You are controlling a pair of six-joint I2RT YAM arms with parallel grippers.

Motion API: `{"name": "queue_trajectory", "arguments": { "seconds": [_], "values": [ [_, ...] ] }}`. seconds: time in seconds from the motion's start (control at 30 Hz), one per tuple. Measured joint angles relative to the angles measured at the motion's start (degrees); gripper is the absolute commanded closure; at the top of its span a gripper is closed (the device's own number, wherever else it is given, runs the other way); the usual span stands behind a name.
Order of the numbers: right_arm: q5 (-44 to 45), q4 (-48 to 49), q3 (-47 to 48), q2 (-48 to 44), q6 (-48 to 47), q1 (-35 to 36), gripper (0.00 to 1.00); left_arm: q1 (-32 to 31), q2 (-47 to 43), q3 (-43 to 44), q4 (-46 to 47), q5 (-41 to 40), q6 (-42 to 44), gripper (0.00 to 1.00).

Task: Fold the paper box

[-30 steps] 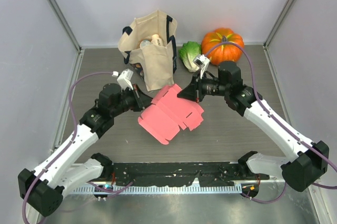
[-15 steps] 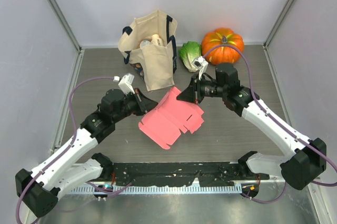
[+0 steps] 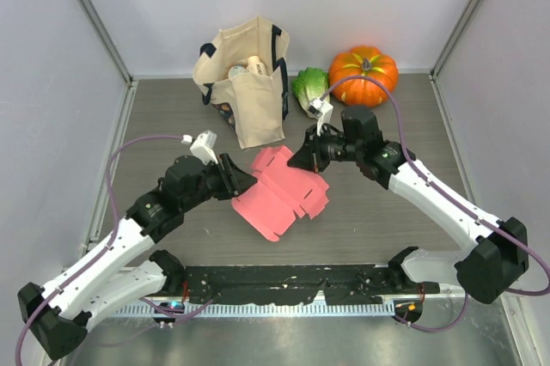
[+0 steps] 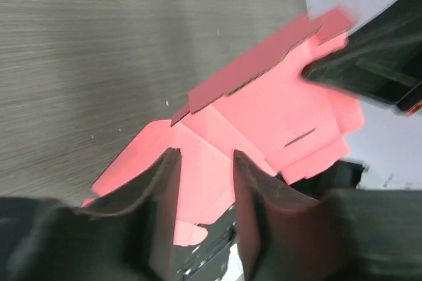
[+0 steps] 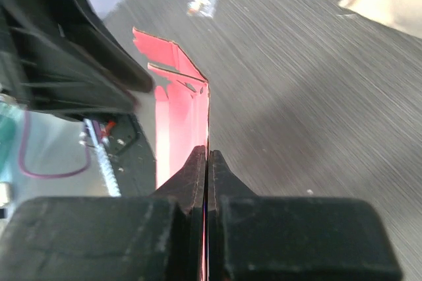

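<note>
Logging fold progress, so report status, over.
Left gripper open beside pink card cut-out sheet. Right gripper shut on its far edge. Sheet not yet boxed. Beige canvas tote bag close behind.

Overhead camera looks down from the near edge over the grey counter; both close wrist cameras share the pink card paper box.

Seen from above, the left gripper hides the left edge of the paper box and the right gripper hides its far edge, what sits inside the tote bag is too small to name, and the right wrist view shows the box only edge-on.
</note>
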Motion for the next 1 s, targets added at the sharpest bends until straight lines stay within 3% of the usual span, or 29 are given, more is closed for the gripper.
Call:
{"name": "queue_trajectory", "arguments": {
  "seconds": [0.03, 0.13, 0.27, 0.4, 0.6, 0.77, 1.0],
  "values": [
    [0.8, -1.2, 0.2, 0.3, -1.2, 0.1, 0.99, 0.0, -0.7, 0.7, -1.7, -1.9, 1.1, 0.41],
    [4.3, -5.7, 0.6, 1.0, -5.7, 0.2, 0.99, 0.1, -2.7, 4.3, -5.5, -5.8, 5.2, 0.36],
    [6.3, -9.2, 0.7, 1.9, -11.0, 0.2, 0.99, 0.1, -0.9, 11.5, -5.7, -3.8, 11.3, 0.48],
    [5.0, -10.8, 1.5, 3.7, -14.0, 0.3, 0.99, 0.1, 7.3, 18.2, -4.8, 2.6, 17.3, 0.55],
    [2.3, -12.5, 4.4, 7.0, -15.0, 0.2, 1.00, 0.1, 21.2, 24.4, -7.6, 8.2, 26.0, 0.54],
    [1.1, -13.2, 4.8, 7.1, -15.0, 0.3, 0.99, 0.0, 24.8, 27.0, -10.3, 9.8, 30.8, 0.55],
    [0.2, -13.9, 5.6, 8.0, -15.0, 0.3, 0.99, -0.5, 27.1, 29.3, -11.0, 9.8, 34.8, 0.66]
  ]
}}
